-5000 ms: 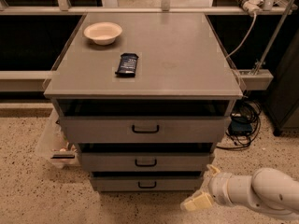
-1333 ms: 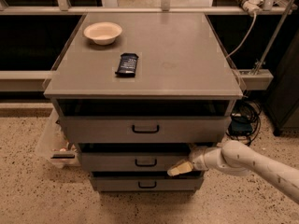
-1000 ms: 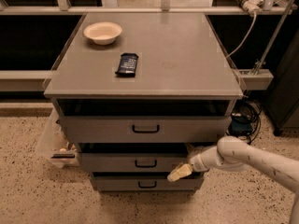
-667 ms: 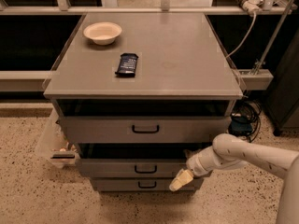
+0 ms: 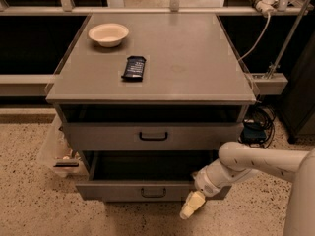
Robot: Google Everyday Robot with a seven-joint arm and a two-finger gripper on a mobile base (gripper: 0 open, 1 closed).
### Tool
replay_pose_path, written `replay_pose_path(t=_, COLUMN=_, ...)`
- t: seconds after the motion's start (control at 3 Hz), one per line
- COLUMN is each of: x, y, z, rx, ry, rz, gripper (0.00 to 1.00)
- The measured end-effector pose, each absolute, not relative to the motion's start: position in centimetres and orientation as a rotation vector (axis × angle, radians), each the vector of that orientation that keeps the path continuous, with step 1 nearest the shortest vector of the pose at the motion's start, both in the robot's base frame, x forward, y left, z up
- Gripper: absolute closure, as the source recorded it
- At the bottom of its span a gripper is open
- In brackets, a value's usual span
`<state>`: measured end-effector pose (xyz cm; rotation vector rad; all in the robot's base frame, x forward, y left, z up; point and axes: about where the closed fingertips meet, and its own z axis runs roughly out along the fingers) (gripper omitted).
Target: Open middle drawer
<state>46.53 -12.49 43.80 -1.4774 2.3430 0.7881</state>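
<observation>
1. Middle drawer (image 5: 118,191), a low wide flat grey front with a small black loop handle (image 5: 153,192) at its centre, is standing well forward of the grey three-drawer cabinet (image 5: 197,63). Its dark inside is showing from above.
2. Taller-fronted grey top drawer (image 5: 108,136) is sitting flush in the cabinet directly above, partly overhanging the cavity below. The lowest drawer is being hidden by the extended front.
3. Cream-tipped two-finger gripper (image 5: 192,206) is hanging at the lower right end of the middle drawer's front, to the right of the loop handle and apart from it, tip pointing down and to the left. It is spread wide open.
4. White robot arm (image 5: 261,162) is reaching in from the right edge, crossing in front of the cabinet's right lower corner.
5. Round cream bowl (image 5: 108,34) is resting on the cabinet top near the back left. A dark rectangular packet (image 5: 134,68) is lying in front of it, apart from it.
6. Clear plastic bin (image 5: 51,154) is sitting on the speckled floor (image 5: 29,205) just beside the cabinet's left side.
7. Dark bundle of cables (image 5: 257,124) is lying behind the arm at the right, and a white cable (image 5: 256,36) is running up to the back rail.
</observation>
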Motion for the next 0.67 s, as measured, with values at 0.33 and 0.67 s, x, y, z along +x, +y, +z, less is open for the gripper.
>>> replay_pose_path(t=0.33, x=42.7, y=-11.3, z=44.8, rx=-1.408, ry=2.315, rz=0.986, gripper=0.0)
replay_pose_path(t=0.67, x=41.1, y=-8.7, z=46.1, rx=-1.205, ry=2.142, rz=1.232, gripper=0.0)
